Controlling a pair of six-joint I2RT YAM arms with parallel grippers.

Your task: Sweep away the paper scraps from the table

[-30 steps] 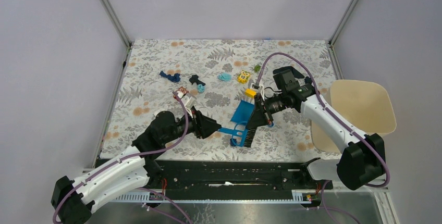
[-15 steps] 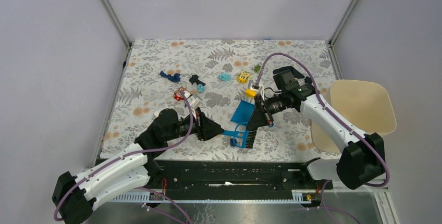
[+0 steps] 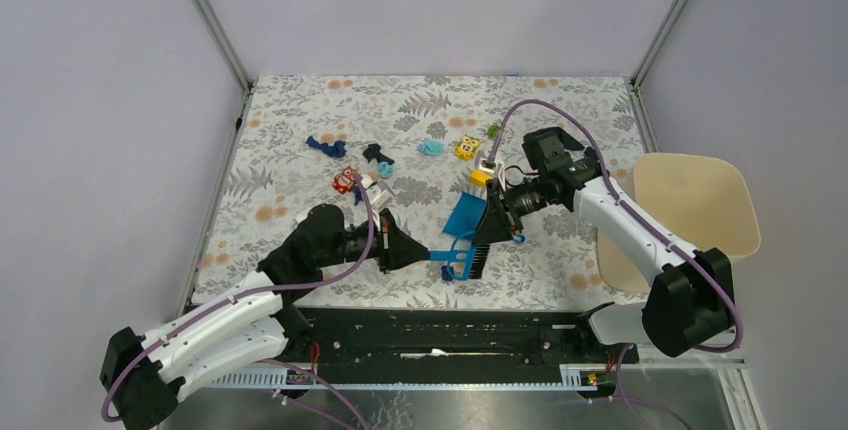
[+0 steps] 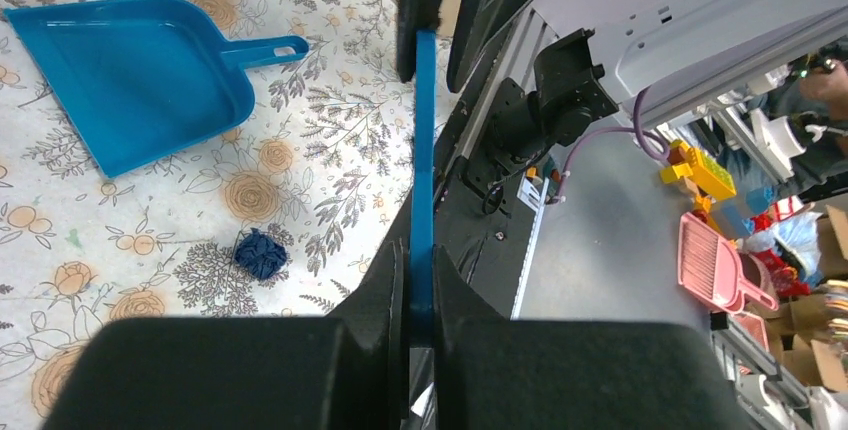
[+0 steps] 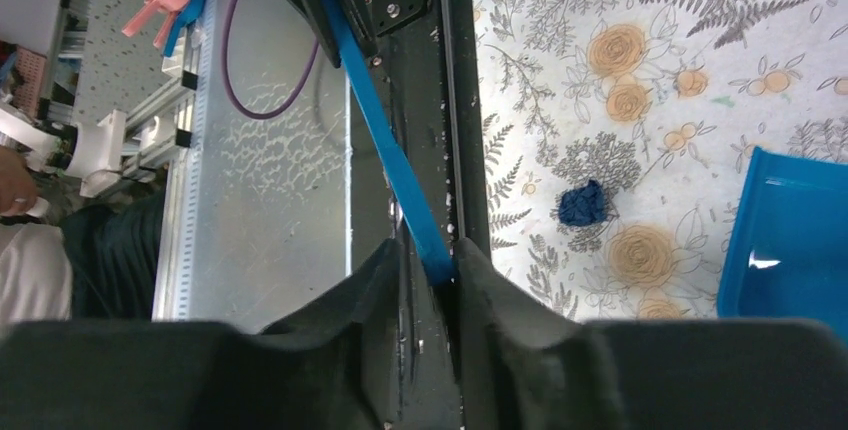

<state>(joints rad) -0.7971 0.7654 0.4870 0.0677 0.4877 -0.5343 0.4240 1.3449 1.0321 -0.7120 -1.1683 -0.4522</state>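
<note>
On the left of the tabletop (image 3: 290, 110), a dark blue paper scrap (image 3: 326, 145) lies toward the far side. A small red and yellow toy (image 3: 346, 181) sits nearer, just beyond the left arm. The left end effector (image 3: 422, 250) reaches across the near middle, and its fingers (image 4: 390, 280) are clamped flat against the thin blue handle of the brush (image 3: 455, 252).

Past the toy, a black scrap (image 3: 378, 157) and a light cyan scrap (image 3: 432, 148) lie well apart from the arms on the far side. In the wrist views another dark blue scrap (image 4: 261, 253) rests on the cloth near the blue dustpan (image 3: 465, 215), apart from it. The dustpan lies flat just beyond the brush.

The right end effector (image 5: 435, 265) comes down at the brush from the right. Its fingers flank the other end of the same brush closely, but whether they press on it cannot be told. A yellow block (image 3: 481, 178) lies beside it. Farther off are a yellow toy (image 3: 466, 147) and a green scrap (image 3: 493, 131). A beige bin (image 3: 695, 205) stands off the right edge.
</note>
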